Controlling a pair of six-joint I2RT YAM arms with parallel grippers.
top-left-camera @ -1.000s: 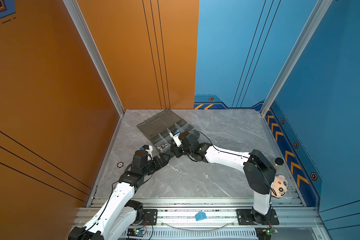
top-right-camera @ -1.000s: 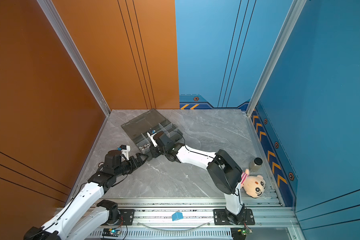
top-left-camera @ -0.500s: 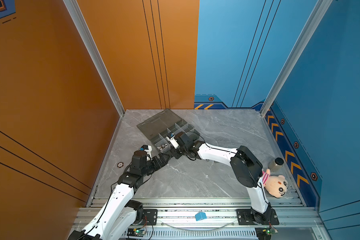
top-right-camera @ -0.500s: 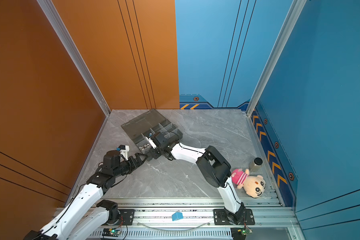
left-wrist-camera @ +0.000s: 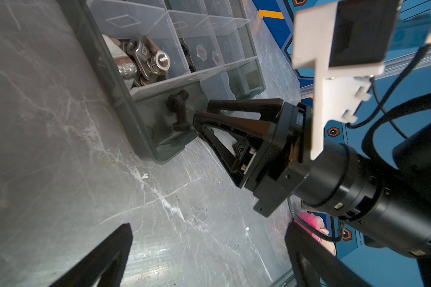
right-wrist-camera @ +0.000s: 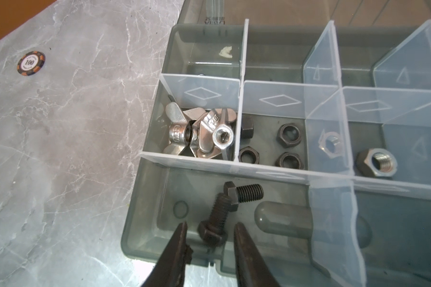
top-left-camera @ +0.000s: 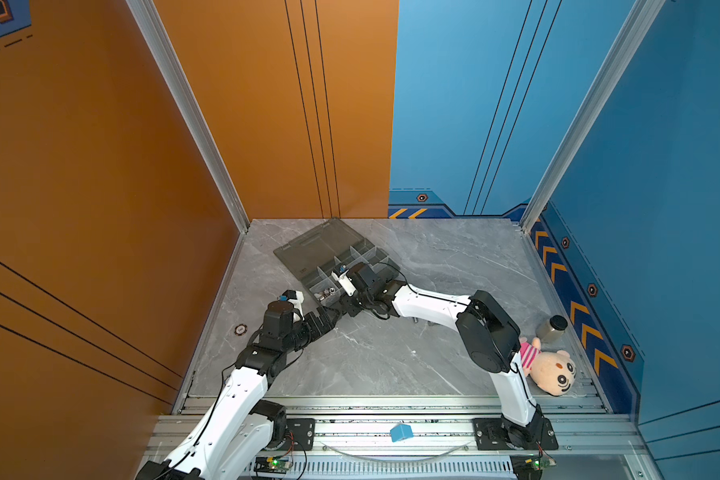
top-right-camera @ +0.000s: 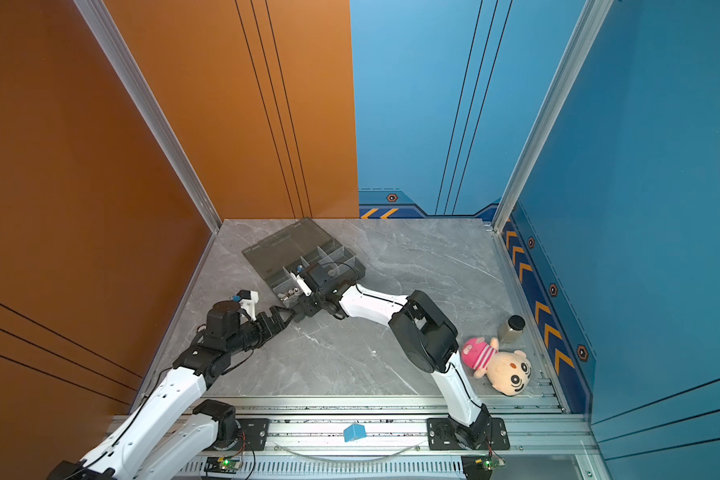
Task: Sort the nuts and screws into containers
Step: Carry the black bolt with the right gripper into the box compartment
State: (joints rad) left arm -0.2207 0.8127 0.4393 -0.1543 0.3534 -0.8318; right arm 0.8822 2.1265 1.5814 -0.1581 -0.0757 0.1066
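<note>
Right gripper [right-wrist-camera: 210,226] parted, marble tabletop [top-left-camera: 391,357], orange wall [top-left-camera: 100,166]

Two black screws [right-wrist-camera: 218,213] lie touching in one corner container [right-wrist-camera: 139,211], nuts [right-wrist-camera: 199,131] in neighbouring ones.

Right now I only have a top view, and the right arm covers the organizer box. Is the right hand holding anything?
Observer: No. In the right wrist view the right hand has its jaws apart, with a gap either side of a black bolt that lies in the corner compartment.
Operator: Is it alone in there?
Observer: No. A second black bolt lies at its threaded end, and the two look to touch.
Operator: Left hand?
Observer: The left wrist view shows the left hand wide open and empty over the table.
</note>
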